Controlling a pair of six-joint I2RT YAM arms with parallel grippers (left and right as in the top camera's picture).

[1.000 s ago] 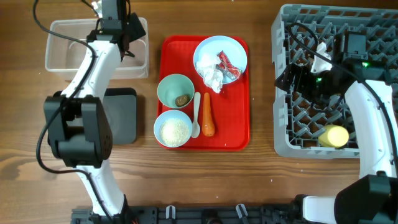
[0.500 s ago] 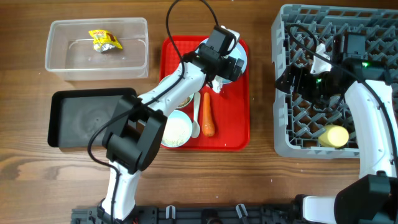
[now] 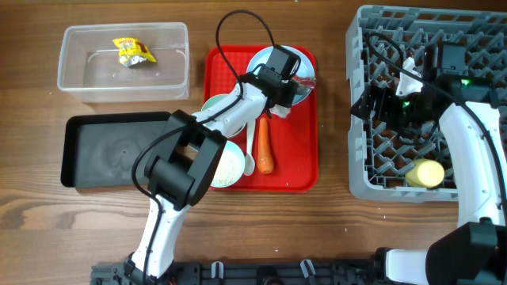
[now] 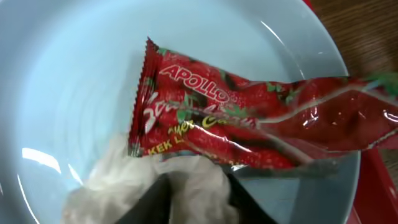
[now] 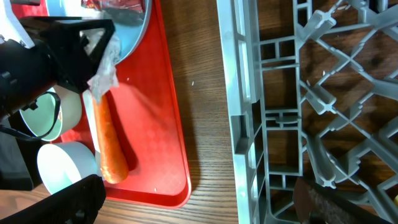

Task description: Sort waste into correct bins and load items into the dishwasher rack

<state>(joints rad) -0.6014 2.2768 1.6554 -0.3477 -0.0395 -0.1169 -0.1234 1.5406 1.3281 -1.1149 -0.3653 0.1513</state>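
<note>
The left gripper [image 4: 198,202] is pinched on the crumpled white tissue [image 4: 118,186], down in the pale blue plate [image 4: 56,93] at the far end of the red tray [image 3: 305,166]. Against the tissue lies a red wrapper [image 4: 249,130] printed "APOLLO" among strawberries, with "KEK" in yellow below it. A yellow wrapper [image 3: 131,51] sits in the clear tub [image 3: 79,79], its print too small to read. The right gripper [image 3: 371,101] hangs, jaws wide apart, over the grey rack [image 3: 364,178], which holds a yellow cup [image 3: 428,172].

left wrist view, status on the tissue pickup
Left gripper pinching crumpled white tissue on the blue plate. Right gripper open by the dishwasher rack. Red Apollo wrapper touching the tissue, may drag.
</note>
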